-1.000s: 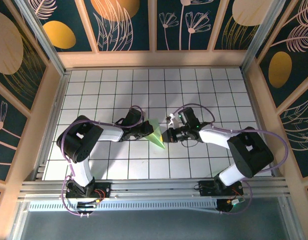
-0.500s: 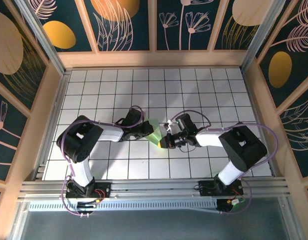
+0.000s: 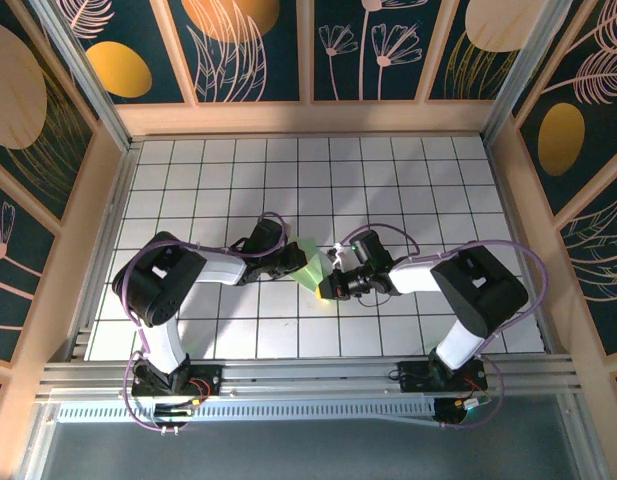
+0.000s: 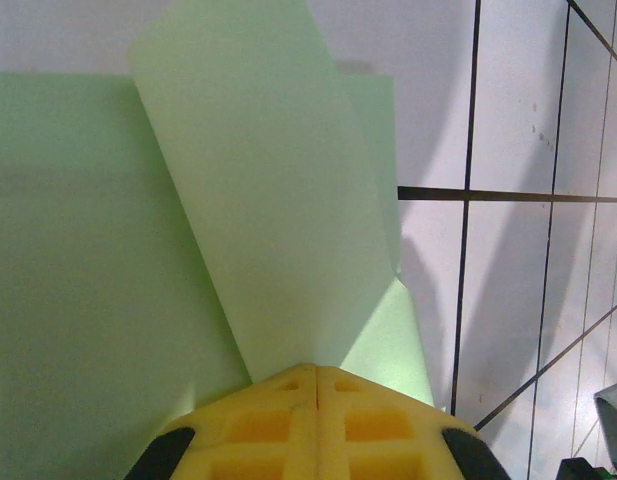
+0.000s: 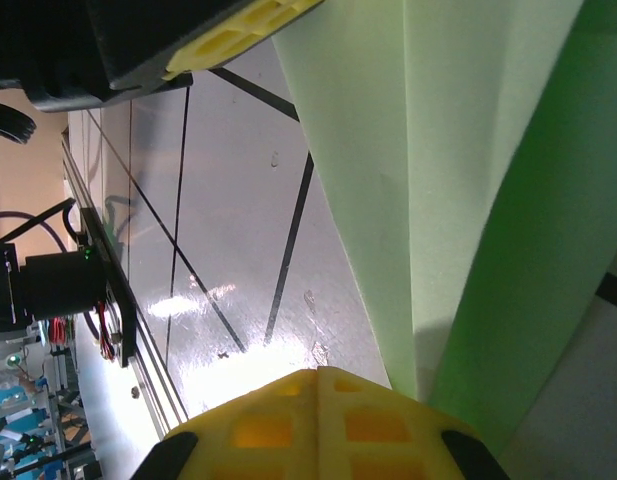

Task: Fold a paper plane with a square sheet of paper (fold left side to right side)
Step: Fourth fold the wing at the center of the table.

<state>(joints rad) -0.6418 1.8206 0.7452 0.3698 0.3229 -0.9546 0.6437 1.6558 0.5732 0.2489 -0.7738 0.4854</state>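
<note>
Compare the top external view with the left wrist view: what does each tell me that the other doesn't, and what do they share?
Top external gives the layout: the left gripper and right gripper flank the paper from opposite sides, mid-table, inside the patterned walls. Left wrist gives the detail: yellow fingertips closed together at the base of a pale folded flap that lies over a darker, shaded green layer. Both share the pale green paper on the white grid table.
</note>
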